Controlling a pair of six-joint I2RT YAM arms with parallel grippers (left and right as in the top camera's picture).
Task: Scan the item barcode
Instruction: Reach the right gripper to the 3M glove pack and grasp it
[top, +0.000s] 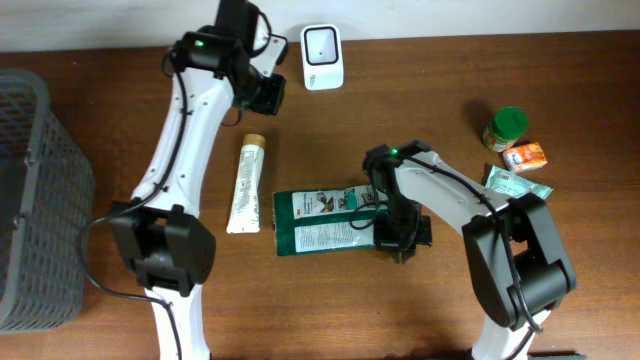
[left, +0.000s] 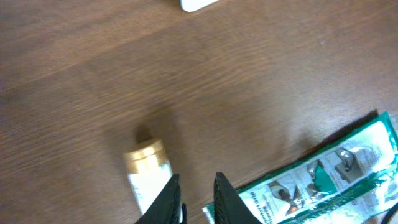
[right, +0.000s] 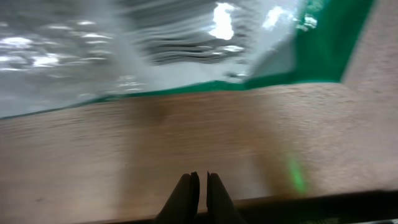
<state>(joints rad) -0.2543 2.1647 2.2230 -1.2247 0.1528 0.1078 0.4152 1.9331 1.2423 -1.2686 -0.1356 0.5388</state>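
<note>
The right tool (right: 201, 176) is seen shut, with its two fingers pressed together and nothing gripped between them. In the overhead view it is placed at the right edge of the green pouch (top: 325, 222); whether the pouch is touched cannot be told. The left tool (left: 198, 180) is kept narrow, with only a small gap between the fingers and nothing held. It is found in the upper middle of the overhead view, over the brown bench (top: 420, 90).

A grey basket (top: 30, 200) is set at the left edge of the frame. The green pouch is laid flat on the bench in the lower middle of the frame, printed side up. Just to its left a white tube (top: 245, 185) is laid, with its golden cap turned toward the top of the frame. A white scanner (top: 322, 57) is placed at the top middle, near the left tool.

At the right side a jar with a green lid (top: 505, 128) is seen. Below it, close together, an orange box (top: 525, 156) and a small green packet (top: 515, 183) are laid.
</note>
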